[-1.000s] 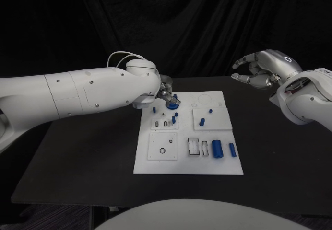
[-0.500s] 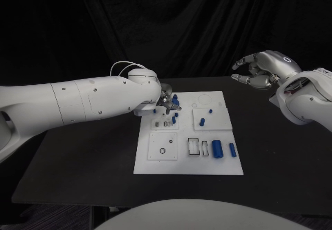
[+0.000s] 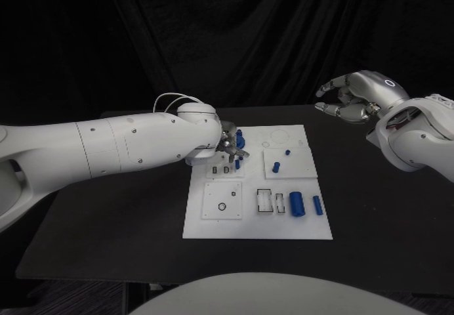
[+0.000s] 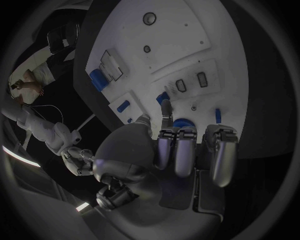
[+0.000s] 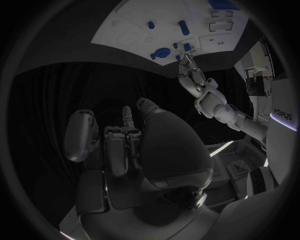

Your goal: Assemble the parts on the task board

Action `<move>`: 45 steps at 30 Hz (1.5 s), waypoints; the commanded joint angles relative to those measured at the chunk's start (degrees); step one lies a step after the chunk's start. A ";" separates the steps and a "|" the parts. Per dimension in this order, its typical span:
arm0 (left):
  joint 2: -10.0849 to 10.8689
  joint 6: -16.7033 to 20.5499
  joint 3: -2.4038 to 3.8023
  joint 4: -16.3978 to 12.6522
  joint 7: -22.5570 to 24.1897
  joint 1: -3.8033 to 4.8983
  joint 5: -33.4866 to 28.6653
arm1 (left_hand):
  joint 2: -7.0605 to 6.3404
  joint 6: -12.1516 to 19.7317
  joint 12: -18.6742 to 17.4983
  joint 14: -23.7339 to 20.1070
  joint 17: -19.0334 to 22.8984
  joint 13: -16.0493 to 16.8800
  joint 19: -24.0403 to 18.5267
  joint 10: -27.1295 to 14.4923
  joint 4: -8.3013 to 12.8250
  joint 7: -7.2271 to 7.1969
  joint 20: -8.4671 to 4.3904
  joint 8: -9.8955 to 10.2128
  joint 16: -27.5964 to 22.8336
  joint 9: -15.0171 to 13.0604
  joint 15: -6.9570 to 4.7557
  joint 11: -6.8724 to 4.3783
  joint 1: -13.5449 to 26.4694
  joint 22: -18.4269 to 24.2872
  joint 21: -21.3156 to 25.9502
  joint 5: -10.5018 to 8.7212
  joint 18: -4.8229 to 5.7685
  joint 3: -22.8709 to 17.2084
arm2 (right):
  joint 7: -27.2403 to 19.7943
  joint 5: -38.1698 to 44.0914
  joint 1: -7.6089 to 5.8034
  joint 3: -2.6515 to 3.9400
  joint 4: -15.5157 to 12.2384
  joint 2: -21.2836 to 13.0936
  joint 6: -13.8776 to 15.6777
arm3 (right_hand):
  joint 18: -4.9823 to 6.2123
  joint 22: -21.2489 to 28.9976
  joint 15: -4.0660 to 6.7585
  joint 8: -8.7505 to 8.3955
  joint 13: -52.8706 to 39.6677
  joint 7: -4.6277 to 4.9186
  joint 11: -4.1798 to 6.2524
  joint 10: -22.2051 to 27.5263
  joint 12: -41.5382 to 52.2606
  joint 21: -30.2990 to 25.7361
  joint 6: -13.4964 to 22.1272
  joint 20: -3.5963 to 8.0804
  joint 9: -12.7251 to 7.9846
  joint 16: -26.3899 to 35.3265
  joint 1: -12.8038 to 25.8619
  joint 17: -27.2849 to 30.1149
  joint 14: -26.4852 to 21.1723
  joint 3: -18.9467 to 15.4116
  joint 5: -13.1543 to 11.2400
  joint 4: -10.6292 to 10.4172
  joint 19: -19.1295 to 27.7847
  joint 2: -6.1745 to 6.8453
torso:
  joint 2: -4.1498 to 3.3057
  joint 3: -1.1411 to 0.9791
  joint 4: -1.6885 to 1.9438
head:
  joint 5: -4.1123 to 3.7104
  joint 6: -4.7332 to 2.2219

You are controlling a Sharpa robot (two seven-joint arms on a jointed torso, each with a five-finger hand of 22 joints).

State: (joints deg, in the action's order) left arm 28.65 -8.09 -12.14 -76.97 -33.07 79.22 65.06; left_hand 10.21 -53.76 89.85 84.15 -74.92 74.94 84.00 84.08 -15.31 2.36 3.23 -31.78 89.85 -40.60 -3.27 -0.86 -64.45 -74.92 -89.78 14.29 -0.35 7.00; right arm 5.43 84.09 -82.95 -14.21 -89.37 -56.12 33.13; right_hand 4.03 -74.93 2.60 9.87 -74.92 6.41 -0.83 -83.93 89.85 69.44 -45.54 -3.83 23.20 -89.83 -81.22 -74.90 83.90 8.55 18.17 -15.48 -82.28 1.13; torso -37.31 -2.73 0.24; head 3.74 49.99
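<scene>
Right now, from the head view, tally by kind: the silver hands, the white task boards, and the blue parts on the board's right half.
Silver hands: 2, the left hand and the right hand
White task board: 1
Blue parts on its right half: 4
Total: 7

A robotics lab: black curtains hang behind a black table carrying a white task board.

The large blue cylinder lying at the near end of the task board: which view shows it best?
The head view: the large blue cylinder lies unobstructed on the task board. The left wrist view shows it whole too; the right wrist view shows it cut off at the circle's edge.
</scene>
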 commanded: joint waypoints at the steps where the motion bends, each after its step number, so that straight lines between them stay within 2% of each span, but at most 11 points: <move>1: -0.15 1.09 0.06 0.05 1.27 -0.17 -0.43 | 0.03 -0.42 0.15 5.85 -15.08 15.06 6.00 5.92 0.20 -0.07 -0.34 0.41 0.15 -0.16 -0.38 -0.39 -0.68 -15.08 -0.22 0.50 0.35 -0.25 | 0.94 0.14 0.15 0.05 -0.01 -0.03 -0.15 | 0.16 -9.53 -0.08 0.13 -15.08 -0.05 -0.19 -6.07 0.15 -0.32 -0.28 0.06 -0.08 -0.17 -0.52 -15.10 6.10 0.29 0.25 -0.10 0.42 0.03 | 0.07 0.01 0.01 | -0.02 0.01; 5: -0.24 1.06 0.06 0.25 1.43 -0.25 -0.43 | 0.00 -0.48 0.15 5.85 -15.08 15.06 6.00 5.92 0.37 -0.08 -0.37 0.76 0.15 -0.41 -0.41 -0.41 -1.02 -15.08 -0.22 0.86 0.35 -0.50 | 1.01 0.14 0.15 0.05 0.03 0.02 -0.24 | 0.23 -9.44 -0.09 0.12 -15.08 -0.02 -0.21 -6.07 0.15 -0.67 -0.27 0.06 -0.10 -0.17 -0.55 -15.10 6.10 0.32 0.36 -0.10 0.55 0.04 | 0.11 -0.04 -0.11 | 0.15 0.01; 12: -0.60 1.21 0.06 0.86 1.79 -0.48 -0.43 | 0.02 -0.47 0.15 5.85 -15.08 15.06 6.00 5.92 0.44 -0.05 -0.40 1.23 0.15 -0.67 -0.43 -0.41 -1.26 -15.08 -0.22 1.16 0.35 -0.78 | 1.19 0.14 0.16 0.05 0.11 0.16 -0.52 | 0.28 -9.37 -0.11 0.09 -15.08 0.02 -0.24 -6.07 0.15 -0.93 -0.25 0.05 -0.13 -0.17 -0.61 -15.10 6.10 0.37 0.51 -0.08 0.66 0.05 | 0.07 -0.12 0.00 | 0.00 0.01; 27: -1.04 1.39 0.06 1.67 1.90 -1.49 -0.43 | 0.08 -0.32 0.15 5.85 -15.08 15.06 6.00 5.92 0.28 0.04 -0.40 1.81 0.15 -0.83 -0.40 -0.35 -1.24 -15.08 -0.22 0.89 0.35 -0.94 | 0.69 0.14 0.18 0.05 0.27 0.27 -0.79 | 0.43 -9.14 -0.19 0.11 -15.08 0.14 -0.34 -6.07 0.15 -1.77 -0.36 -0.01 -0.21 -0.17 -0.95 -15.10 6.10 0.65 0.96 0.05 0.99 0.03 | 0.02 -0.11 0.00 | 0.15 0.01; 45: -1.26 0.83 0.06 2.21 1.77 -1.98 -0.43 | 0.06 -0.48 0.15 5.85 -15.08 15.06 6.00 5.92 0.65 0.03 -0.39 2.69 0.15 -1.12 -0.40 -0.34 -1.90 -15.08 -0.22 1.05 0.35 -1.53 | 0.61 0.14 0.26 0.05 0.31 0.34 -1.25 | 0.48 -9.07 -0.21 0.15 -15.08 0.16 -0.36 -6.07 0.15 -2.06 -0.47 -0.03 -0.23 -0.17 -1.08 -15.10 6.10 0.76 1.15 0.10 1.09 0.02 | 0.06 -0.07 0.02 | 0.07 0.01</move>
State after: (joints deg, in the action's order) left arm 27.56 -7.09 -12.14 -74.77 -32.08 77.37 64.96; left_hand 10.14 -53.95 89.85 84.15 -74.90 74.94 84.06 84.11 -14.69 2.16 3.18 -29.29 89.85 -41.64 -3.27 -0.83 -65.88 -74.90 -89.77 15.13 -0.36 5.72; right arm 5.54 84.08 -82.84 -14.21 -89.07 -55.81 32.26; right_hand 4.02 -74.91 2.60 9.87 -74.92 6.61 -0.84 -83.93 89.85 67.55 -45.73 -3.78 23.04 -89.83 -81.74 -74.91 83.90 9.03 19.27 -15.32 -81.69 1.05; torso -37.27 -2.81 0.26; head 3.78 49.99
